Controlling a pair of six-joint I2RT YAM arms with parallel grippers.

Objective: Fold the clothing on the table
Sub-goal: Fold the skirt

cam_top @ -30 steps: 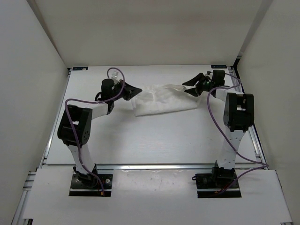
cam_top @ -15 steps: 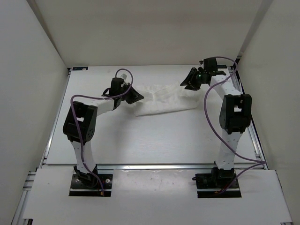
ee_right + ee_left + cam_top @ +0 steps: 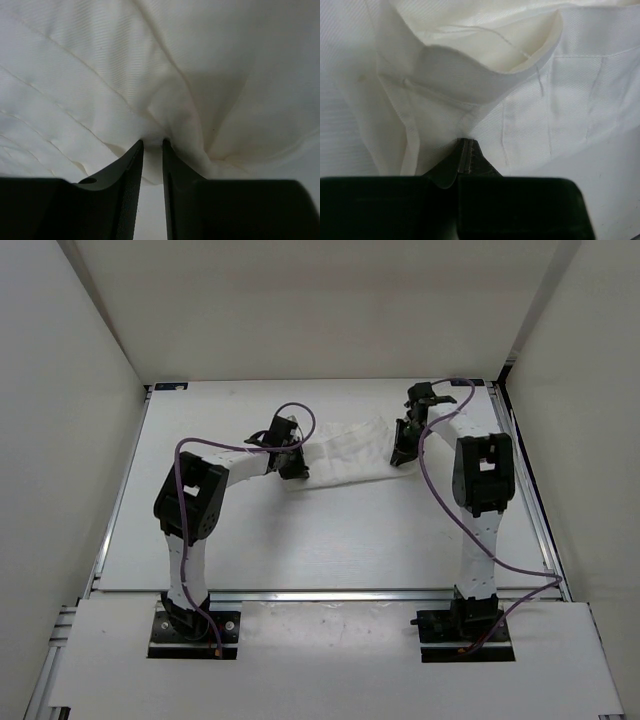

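The clothing (image 3: 345, 448) is a white crumpled strip lying across the far middle of the table (image 3: 330, 540). My left gripper (image 3: 292, 464) is at its left end. In the left wrist view the left gripper (image 3: 465, 144) is shut, with an edge of the clothing (image 3: 545, 90) pinched at its tips and a fold lifted above. My right gripper (image 3: 400, 452) is at the cloth's right end. In the right wrist view the right gripper (image 3: 152, 144) has its jaws close together on a puckered bunch of the clothing (image 3: 100, 65).
Silver rails (image 3: 330, 594) edge the table at the front and the sides. White walls (image 3: 60, 440) stand close on the left, right and back. Purple cables (image 3: 440, 490) loop off both arms above the surface.
My left gripper moved down and nearer, to the cloth's left end. My right gripper swung in from the back right, came down on the right end and narrowed its jaws on the fabric.
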